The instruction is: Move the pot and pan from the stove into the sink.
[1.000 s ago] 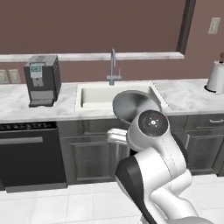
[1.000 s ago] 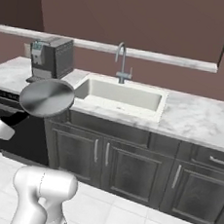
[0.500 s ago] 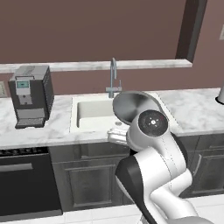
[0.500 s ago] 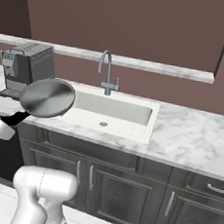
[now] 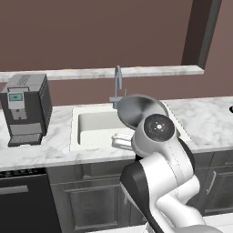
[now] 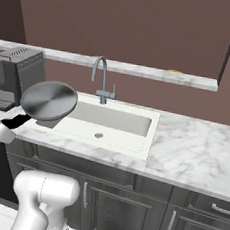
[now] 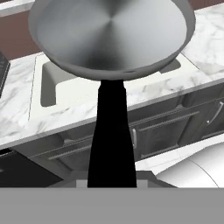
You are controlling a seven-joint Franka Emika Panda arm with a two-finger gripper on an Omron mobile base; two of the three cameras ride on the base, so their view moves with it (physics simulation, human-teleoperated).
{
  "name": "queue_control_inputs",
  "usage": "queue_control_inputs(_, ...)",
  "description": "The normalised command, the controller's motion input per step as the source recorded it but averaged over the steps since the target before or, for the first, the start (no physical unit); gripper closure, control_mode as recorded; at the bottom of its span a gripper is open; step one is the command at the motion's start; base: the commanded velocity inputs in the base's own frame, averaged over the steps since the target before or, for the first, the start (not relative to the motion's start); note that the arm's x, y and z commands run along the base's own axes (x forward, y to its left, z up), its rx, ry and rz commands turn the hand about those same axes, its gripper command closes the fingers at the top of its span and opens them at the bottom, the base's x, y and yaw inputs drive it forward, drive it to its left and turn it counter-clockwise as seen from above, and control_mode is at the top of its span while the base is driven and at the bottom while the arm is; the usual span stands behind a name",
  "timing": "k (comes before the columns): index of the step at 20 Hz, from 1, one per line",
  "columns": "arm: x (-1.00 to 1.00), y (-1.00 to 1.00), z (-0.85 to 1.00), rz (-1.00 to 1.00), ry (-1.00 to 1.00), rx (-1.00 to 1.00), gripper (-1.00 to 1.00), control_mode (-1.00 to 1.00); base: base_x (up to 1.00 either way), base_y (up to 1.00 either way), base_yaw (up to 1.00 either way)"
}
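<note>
1. Hand view first: you are looking straight along the long black handle of the small shallow round silver frying pan point(image 7: 111, 37), and that handle runs down between the finger tips at the bottom edge. The tips themselves are hidden behind it, so read the gripper point(image 7: 111, 183) as closed down narrow around the handle, with the pan in its hold.
2. In the left base view the pan point(image 5: 142, 110) is tilted, bowl facing the camera, raised off the counter just above the robot's white arm point(image 5: 157, 136) and over the near right part of the wide rectangular off-white sink point(image 5: 98, 125).
3. In the right base view you see the pan's underside point(image 6: 49, 100), clear of the white marble counter point(image 6: 193, 155) and hanging at the left end of the sink point(image 6: 111, 121), to the left of the tall curved chrome faucet point(image 6: 102, 78). A grey boxy coffee machine point(image 6: 15, 76) stands on the counter just to its left.
4. Judged from this, you are in the carry step for the pan: it is off the stove and at the basin, but not yet inside it.
5. Your next move calls for bringing the pan further over the basin, levelling it, and lowering it until it sits on the basin floor before you let the fingers part.
6. Mind the faucet and the basin's front rim on the way down; the long handle needs room to go in too.
</note>
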Motion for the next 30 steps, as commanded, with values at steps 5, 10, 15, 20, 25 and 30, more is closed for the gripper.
queue_control_inputs(5,0.00,0.00,0.00,0.00,0.00,0.00,1.00,1.00,0.00,0.00,0.00)
queue_control_inputs(10,0.00,0.00,0.00,0.00,0.00,0.00,1.00,1.00,0.01,0.00,0.00)
queue_control_inputs(15,0.00,0.00,0.00,0.00,0.00,0.00,1.00,1.00,0.32,0.00,0.00)
queue_control_inputs(20,0.00,0.00,0.00,0.00,0.00,0.00,1.00,1.00,0.35,0.00,0.00)
queue_control_inputs(25,0.03,0.00,0.00,0.00,0.00,0.00,1.00,-1.00,0.00,0.00,0.00)
queue_control_inputs(30,0.58,-0.04,-0.03,-0.01,0.03,0.02,1.00,-1.00,0.00,0.00,0.00)
